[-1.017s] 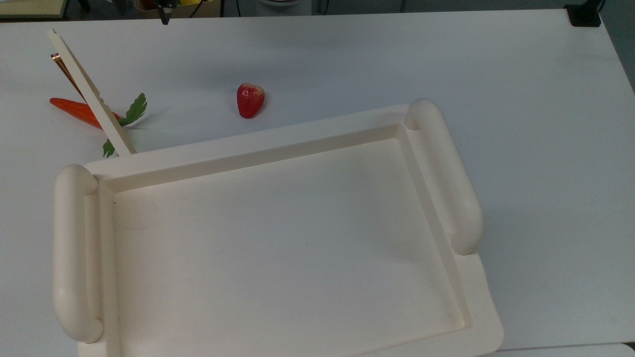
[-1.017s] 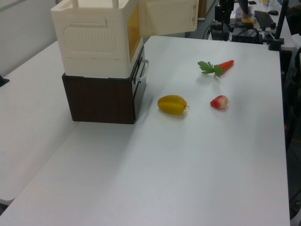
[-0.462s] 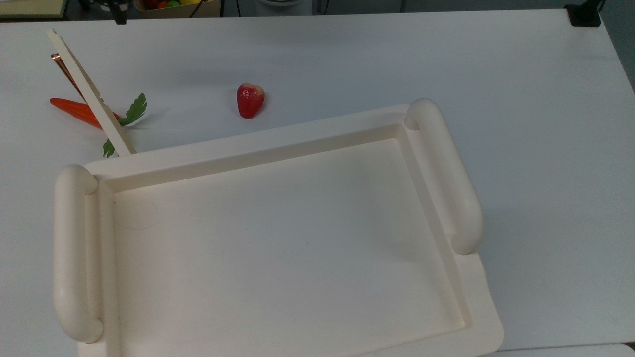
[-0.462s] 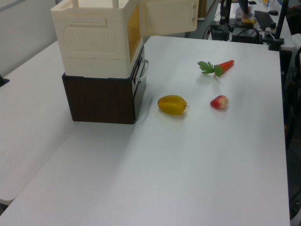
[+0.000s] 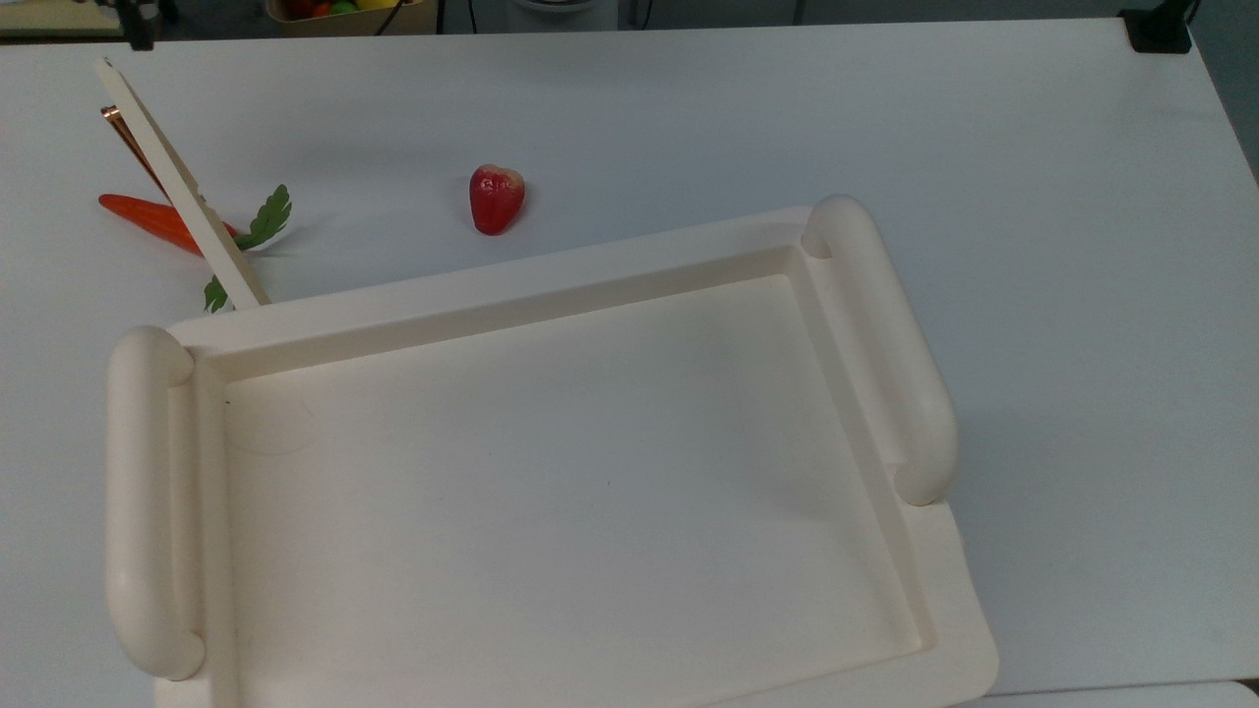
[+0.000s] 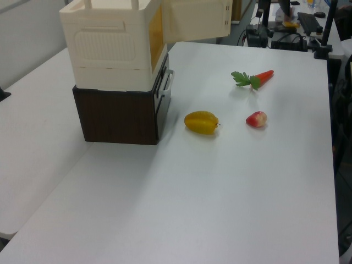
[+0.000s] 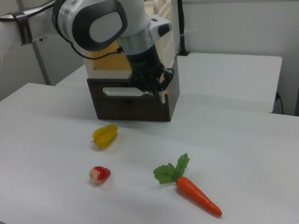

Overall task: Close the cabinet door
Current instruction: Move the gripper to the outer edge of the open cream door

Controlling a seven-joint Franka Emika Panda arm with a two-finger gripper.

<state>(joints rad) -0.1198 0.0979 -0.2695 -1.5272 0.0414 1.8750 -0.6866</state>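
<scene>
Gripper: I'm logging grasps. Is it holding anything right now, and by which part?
Nothing, as far as shows: the gripper carries no object, and the cabinet door stands open, apart from it.

arm (image 7: 100, 23) bent, end effector (image 7: 156, 86) downward

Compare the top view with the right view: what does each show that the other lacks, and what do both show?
Only the top view shows the cabinet's recessed top, its two rounded rails and the open cabinet door edge-on with its copper handle.

Only the right view shows the yellow fruit and the dark brown drawer unit.

Both show part of the robot, the carrot, the red fruit and the white table.
</scene>
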